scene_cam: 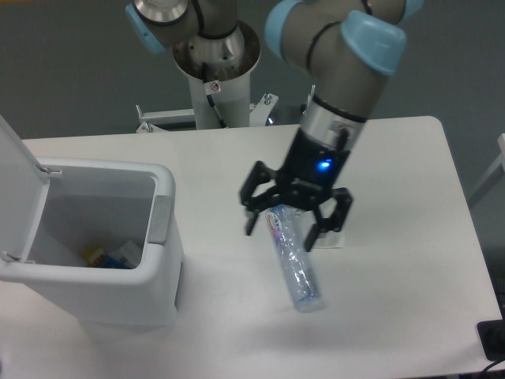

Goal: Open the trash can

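Note:
The white trash can (162, 292) stands at the table's left front with its flat lid (17, 185) swung up and back on the left side. Its inside shows, with a few small items at the bottom. A grey push-button (160, 219) sits on the bin's right rim. My gripper (282, 229) hangs open well to the right of the bin, over the upper end of a clear bottle (294, 268). Nothing is between its fingers.
The clear plastic bottle lies on the table right of the bin, pointing toward the front. A crumpled clear bag (335, 237) lies just right of its upper end, mostly hidden by the gripper. The arm's base post (213, 71) stands at the back edge.

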Robot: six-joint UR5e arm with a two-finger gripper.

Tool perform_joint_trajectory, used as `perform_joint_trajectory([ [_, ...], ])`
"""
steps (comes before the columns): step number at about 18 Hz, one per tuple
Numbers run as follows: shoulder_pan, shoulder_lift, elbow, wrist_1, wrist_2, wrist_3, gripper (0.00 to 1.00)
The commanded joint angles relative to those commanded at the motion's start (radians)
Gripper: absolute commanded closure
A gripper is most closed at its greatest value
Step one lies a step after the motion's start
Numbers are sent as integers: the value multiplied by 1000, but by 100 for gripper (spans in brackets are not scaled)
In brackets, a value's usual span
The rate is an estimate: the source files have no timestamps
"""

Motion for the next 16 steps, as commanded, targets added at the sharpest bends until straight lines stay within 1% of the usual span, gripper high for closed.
perform_joint_trajectory([
  [4, 29, 0, -31, -2, 2, 71, 0],
  [5, 28, 0, -34, -2, 6, 71, 0],
  [7, 25, 0, -34, -9, 79, 71, 0],
  [8, 25, 2, -35, -17, 90, 71, 0],
  [13, 23, 3, -31, -20, 95, 65, 0],
  [16, 28, -3, -29, -20, 118, 68, 0],
])
